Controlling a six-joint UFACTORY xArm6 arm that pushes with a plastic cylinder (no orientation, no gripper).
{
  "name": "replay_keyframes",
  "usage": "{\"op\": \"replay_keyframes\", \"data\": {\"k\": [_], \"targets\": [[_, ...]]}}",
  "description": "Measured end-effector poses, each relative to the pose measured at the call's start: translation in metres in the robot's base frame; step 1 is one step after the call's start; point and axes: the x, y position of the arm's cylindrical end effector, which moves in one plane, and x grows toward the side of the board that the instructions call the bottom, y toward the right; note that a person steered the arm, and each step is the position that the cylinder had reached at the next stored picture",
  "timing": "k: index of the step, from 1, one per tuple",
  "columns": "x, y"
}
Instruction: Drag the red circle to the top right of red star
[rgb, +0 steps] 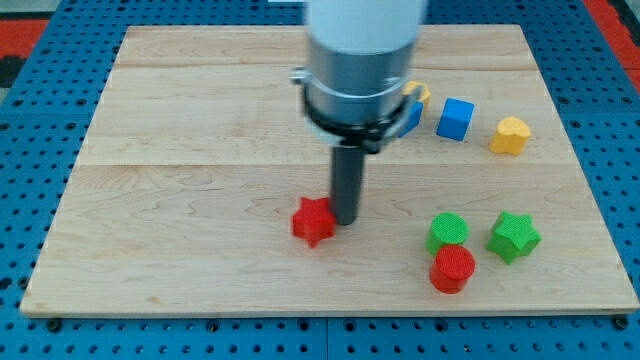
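Note:
The red circle (452, 268) is a short red cylinder at the view's lower right, touching the green circle (447, 232) just above it. The red star (313, 221) lies near the board's middle, toward the bottom. My tip (345, 221) stands right beside the red star on its right side, touching or nearly touching it. The red circle is well to the right of my tip and slightly lower.
A green star (514, 236) sits right of the green circle. A blue cube (456, 119) and a yellow heart (510, 135) lie at the upper right. Another blue block (412, 117) and a yellow piece (421, 93) are partly hidden behind the arm (362, 60).

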Motion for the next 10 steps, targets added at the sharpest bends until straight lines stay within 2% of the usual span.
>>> {"op": "replay_keyframes", "data": {"k": [1, 2, 3, 4, 6, 7, 8, 10], "targets": [[0.07, 0.054], [0.094, 0.07], [0.089, 0.159], [0.086, 0.186], [0.04, 0.046], [0.011, 0.031], [-0.041, 0.033], [-0.042, 0.032]]}}
